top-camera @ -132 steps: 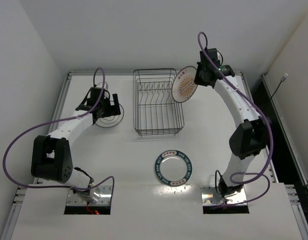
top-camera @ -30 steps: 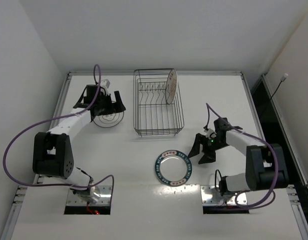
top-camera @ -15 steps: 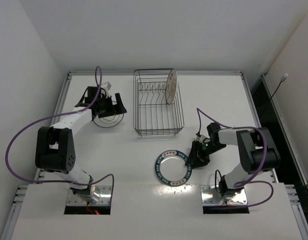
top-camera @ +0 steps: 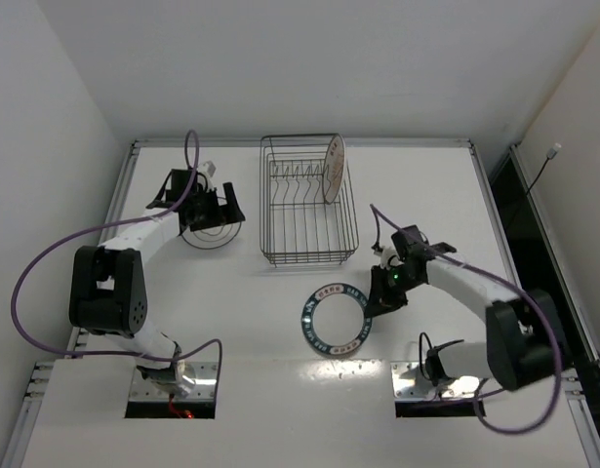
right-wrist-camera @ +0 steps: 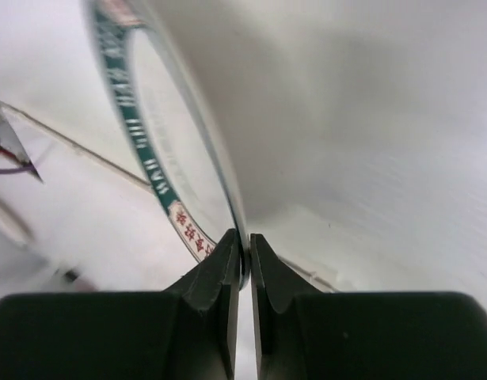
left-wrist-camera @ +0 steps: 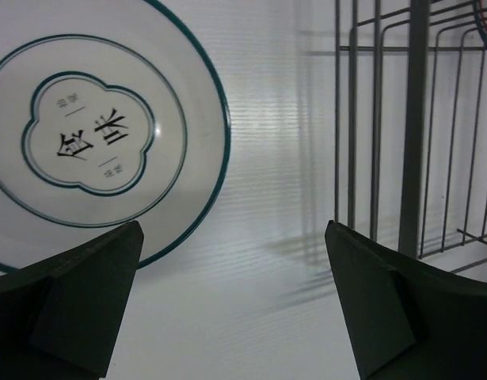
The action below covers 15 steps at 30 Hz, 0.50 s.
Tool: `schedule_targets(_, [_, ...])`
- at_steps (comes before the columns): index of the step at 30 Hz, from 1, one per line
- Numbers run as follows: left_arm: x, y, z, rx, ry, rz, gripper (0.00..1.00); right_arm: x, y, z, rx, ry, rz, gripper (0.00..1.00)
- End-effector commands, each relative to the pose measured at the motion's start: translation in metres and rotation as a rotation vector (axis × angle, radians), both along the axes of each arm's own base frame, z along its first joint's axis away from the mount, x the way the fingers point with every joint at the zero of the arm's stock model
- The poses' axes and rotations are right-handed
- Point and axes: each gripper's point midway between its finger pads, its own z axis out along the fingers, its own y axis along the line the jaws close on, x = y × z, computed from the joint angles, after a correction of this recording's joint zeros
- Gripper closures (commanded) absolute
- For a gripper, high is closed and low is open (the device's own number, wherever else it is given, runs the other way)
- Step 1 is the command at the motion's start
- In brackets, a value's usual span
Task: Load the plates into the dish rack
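Blue-rimmed plate point(top-camera: 337, 319) is pinched at its edge by my right gripper point(top-camera: 374, 300), left gripper point(top-camera: 212, 210) spread wide; next I tilt it upright into the rack point(top-camera: 309, 261).

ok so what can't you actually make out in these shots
Top view: the left gripper covers part of the ringed plate.
Top view: the upright plate stands edge-on in the dish rack; its face and slot can't be read.
Right wrist view: the blue-rimmed plate is blurred and cut off by the frame; only a stretch of rim shows.
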Motion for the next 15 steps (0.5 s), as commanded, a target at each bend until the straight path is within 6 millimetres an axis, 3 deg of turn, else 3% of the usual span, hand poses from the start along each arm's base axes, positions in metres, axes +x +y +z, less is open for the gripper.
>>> schedule_targets(1, [0.010,0.023,0.019,0.066,-0.044,0.118,0.00,0.014,-0.025,0.043,-0.173,-0.136,-0.077,1.00])
schedule_targets(2, [0.009,0.031,0.020,0.089,-0.039,0.158,0.00,0.024,-0.024,0.076,-0.154,-0.237,-0.104,1.00])
schedule_targets(4, [0.008,0.053,0.024,0.168,-0.047,0.258,0.00,0.019,-0.035,0.107,-0.182,-0.259,-0.182,1.00])
schedule_targets(5, [0.005,0.058,0.026,0.184,-0.042,0.288,0.00,0.031,-0.036,0.143,-0.174,-0.346,-0.226,1.00])
schedule_targets(7, [0.006,0.067,0.033,0.211,-0.064,0.336,0.00,0.029,-0.056,0.173,-0.270,-0.393,-0.289,1.00])
schedule_targets(8, [0.004,0.069,0.036,0.210,-0.065,0.349,0.00,0.039,-0.060,0.214,-0.259,-0.496,-0.335,1.00])
schedule_targets(10, [0.002,0.070,0.035,0.219,-0.057,0.355,0.00,0.054,-0.078,0.244,-0.349,-0.558,-0.394,1.00])
schedule_targets(11, [0.003,0.070,0.038,0.211,-0.059,0.361,0.00,0.069,-0.079,0.289,-0.321,-0.672,-0.442,1.00])
schedule_targets(12, [0.002,0.070,0.037,0.213,-0.050,0.360,0.00,0.080,-0.087,0.307,-0.356,-0.726,-0.468,1.00])
schedule_targets(13, [0.002,0.070,0.033,0.216,-0.040,0.359,0.00,0.093,-0.089,0.340,-0.345,-0.817,-0.488,1.00])
schedule_targets(15, [0.003,0.068,0.036,0.203,-0.039,0.359,0.00,0.133,-0.086,0.343,-0.403,-0.820,-0.487,1.00])
